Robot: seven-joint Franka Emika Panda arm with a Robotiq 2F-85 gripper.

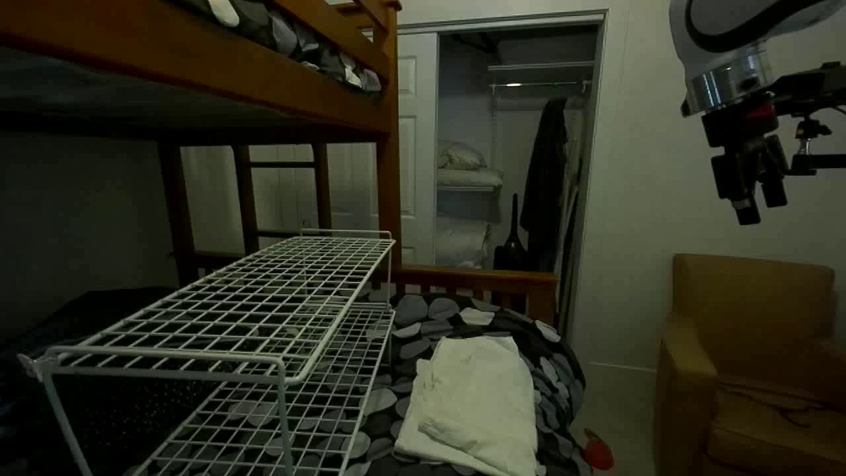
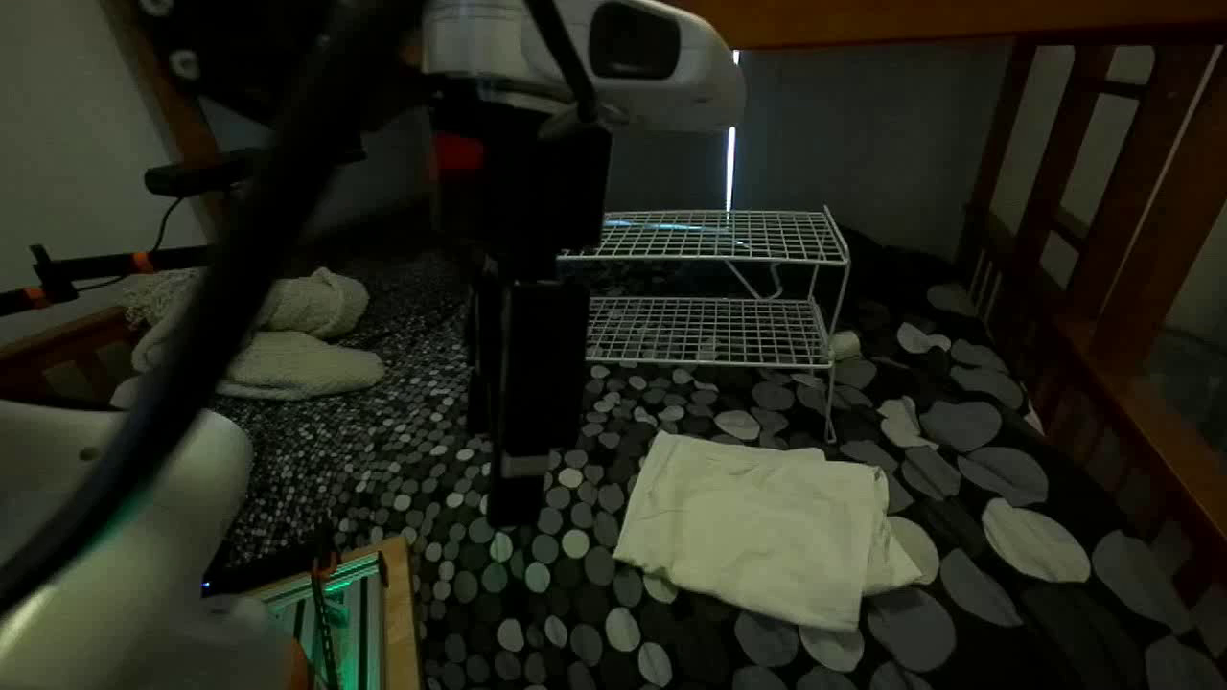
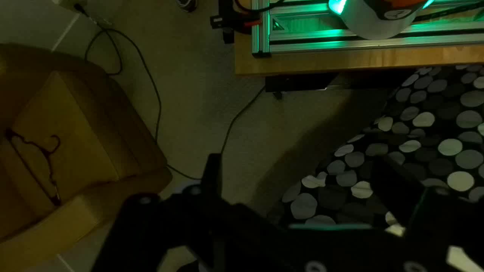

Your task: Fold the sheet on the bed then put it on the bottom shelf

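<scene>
The cream sheet [image 1: 482,403] lies in a flat, folded, roughly rectangular stack on the bed [image 1: 436,311], with a lower layer sticking out along one side. The sheet [image 2: 748,527] and dotted bed cover [image 2: 575,599] also show in an exterior view. The bottom shelf [image 2: 709,364] of the white wire rack stands just behind the sheet and bears nothing that I can see; it also shows in an exterior view [image 1: 369,390]. My gripper [image 1: 759,205] hangs high, pointing down, apart from the sheet. In the wrist view the gripper [image 3: 300,162] has its fingers wide apart with nothing between them.
The rack's top grid [image 1: 264,284] sits over the bottom shelf. The wooden bunk frame [image 1: 390,165] rises beside it. A tan armchair [image 3: 75,151] with a hanger stands on the floor. A knitted blanket [image 2: 297,364] lies on the bed. The robot's base table [image 3: 340,60] adjoins the bed.
</scene>
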